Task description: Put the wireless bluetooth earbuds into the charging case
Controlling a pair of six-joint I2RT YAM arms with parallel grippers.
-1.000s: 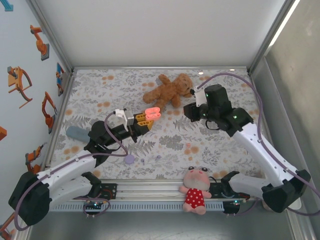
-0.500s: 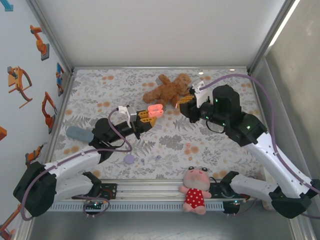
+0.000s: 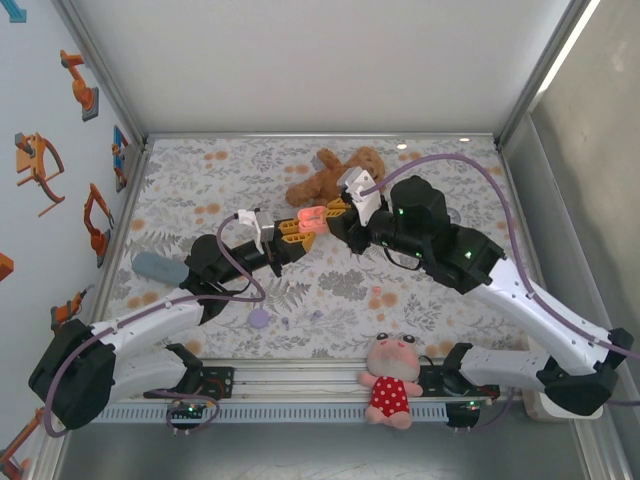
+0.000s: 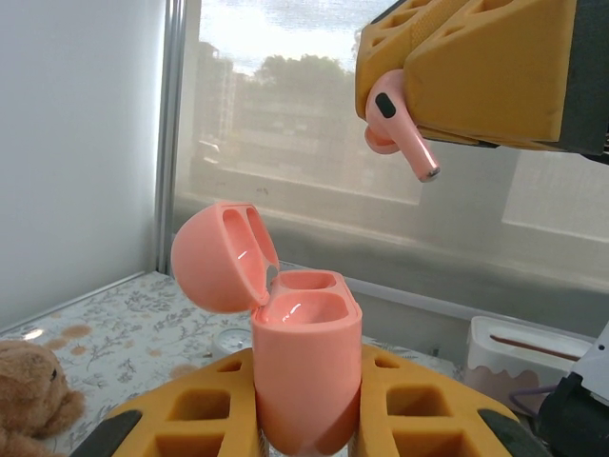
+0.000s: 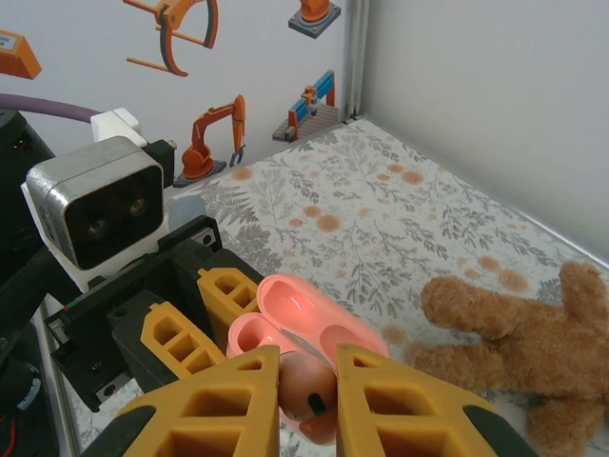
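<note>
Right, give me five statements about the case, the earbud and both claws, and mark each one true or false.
1. The lid of the pink charging case is flipped open. True.
2. The right claw pinches a pink earbud. True.
3. The earbud is seated in the case. False: it hangs above the case, clear of it.
4. The left claw is open and empty. False: it is shut on the charging case and holds it upright.
5. The brown teddy bear sits at the near edge between the arm bases. False: it lies on the far side of the table; the doll in red is at the near edge.
</note>
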